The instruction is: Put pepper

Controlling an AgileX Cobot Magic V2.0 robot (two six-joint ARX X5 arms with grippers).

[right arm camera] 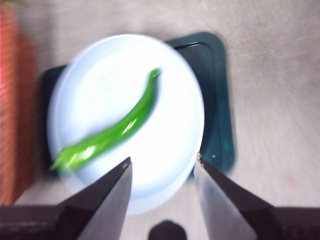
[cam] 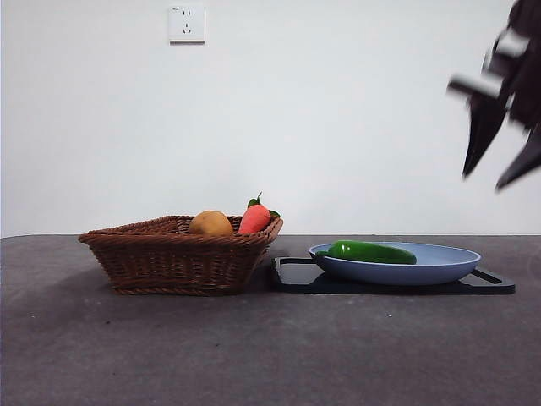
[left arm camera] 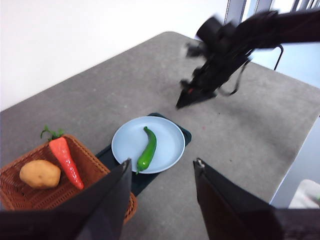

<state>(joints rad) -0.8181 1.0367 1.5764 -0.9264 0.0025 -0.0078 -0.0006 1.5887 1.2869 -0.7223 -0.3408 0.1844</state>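
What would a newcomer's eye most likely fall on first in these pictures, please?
Probably the glossy green pepper lying alone on the blue plate, which sits on a dark tray beside the wicker basket. Next, the right gripper hanging open in the air above the plate's far side, blurred. The carrot and potato peek over the basket rim.

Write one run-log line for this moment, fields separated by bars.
pepper: lying on blue plate | right gripper: open, empty, raised beside plate | left gripper: open, waiting
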